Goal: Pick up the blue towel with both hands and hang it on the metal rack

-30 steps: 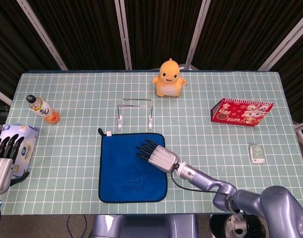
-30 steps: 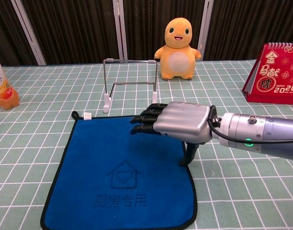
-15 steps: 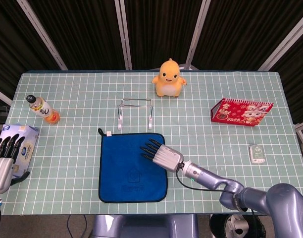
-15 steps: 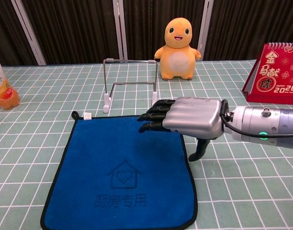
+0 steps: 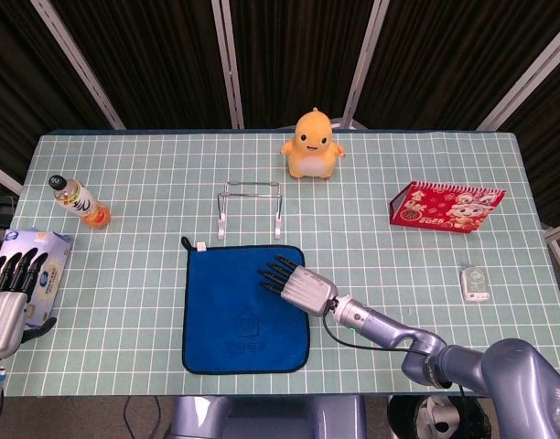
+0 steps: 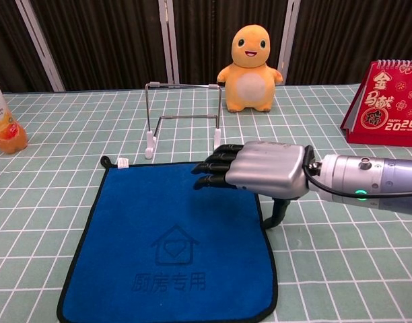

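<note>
green gridded table [image 5: 426, 174], dark curtains [image 5: 289, 55]

- My silver left hand [image 5: 4, 306] sits cut off at the head view's left edge; the chest view misses it.
- My silver right hand [image 6: 260, 169] hides part of the flat blue towel [image 6: 169, 242].
- The chest view crops the orange drink bottle [image 6: 3, 124] and red desk calendar [image 6: 388, 101].
- The small white object [image 5: 475, 283] far right is too small to identify.
</note>
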Available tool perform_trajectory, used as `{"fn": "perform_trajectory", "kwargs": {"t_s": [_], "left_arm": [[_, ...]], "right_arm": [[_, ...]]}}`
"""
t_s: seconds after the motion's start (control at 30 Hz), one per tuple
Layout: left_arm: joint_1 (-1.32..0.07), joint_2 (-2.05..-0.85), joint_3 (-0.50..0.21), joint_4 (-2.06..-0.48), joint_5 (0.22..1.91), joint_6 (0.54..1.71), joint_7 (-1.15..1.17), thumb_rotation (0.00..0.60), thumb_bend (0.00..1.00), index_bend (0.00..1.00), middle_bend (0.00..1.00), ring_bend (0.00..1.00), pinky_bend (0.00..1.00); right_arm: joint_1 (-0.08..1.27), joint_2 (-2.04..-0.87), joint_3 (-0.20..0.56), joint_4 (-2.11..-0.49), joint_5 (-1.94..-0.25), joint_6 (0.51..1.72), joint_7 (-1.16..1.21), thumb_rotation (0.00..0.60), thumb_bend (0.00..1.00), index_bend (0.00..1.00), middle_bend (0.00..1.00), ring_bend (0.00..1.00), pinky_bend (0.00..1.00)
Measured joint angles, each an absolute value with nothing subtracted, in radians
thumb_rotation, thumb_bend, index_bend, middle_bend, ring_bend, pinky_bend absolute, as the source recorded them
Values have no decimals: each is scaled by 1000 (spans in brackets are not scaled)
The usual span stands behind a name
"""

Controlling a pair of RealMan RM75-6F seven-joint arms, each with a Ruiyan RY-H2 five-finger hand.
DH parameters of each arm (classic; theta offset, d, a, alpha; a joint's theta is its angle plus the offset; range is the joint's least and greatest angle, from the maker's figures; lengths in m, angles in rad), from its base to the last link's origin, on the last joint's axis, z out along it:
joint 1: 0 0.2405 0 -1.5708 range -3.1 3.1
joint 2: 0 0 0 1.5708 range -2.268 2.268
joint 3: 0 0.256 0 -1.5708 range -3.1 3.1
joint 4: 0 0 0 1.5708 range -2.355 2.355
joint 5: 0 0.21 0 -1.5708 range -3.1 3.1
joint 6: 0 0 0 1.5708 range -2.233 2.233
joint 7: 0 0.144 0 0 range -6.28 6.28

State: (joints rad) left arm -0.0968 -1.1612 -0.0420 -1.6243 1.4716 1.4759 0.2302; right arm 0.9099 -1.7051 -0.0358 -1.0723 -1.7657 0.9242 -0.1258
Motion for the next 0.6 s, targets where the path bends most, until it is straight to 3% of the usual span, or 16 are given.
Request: {"fn": "perform_trajectory", "kwargs": {"t_s": [0.23, 0.5, 0.6], "left_arm": [[-100, -1163, -42, -1621, 1468, 1470, 232, 600, 0, 0, 0, 0, 0], [-100, -1165, -43, -1618, 1463, 1468, 233, 600, 0, 0, 0, 0, 0], [-103, -1167, -43, -1616, 1459, 1463, 235, 600, 0, 0, 0, 0, 0]], "right_arm": [[916, -1730, -28, -1057, -1753, 930, -105, 600, 132, 102, 0, 0, 0], [922, -1757, -13, -1041, -1736, 945, -58, 600, 207, 114, 0, 0, 0], [926, -1758, -10, -1042, -1732, 953, -41, 600, 282, 210, 0, 0, 0]]}}
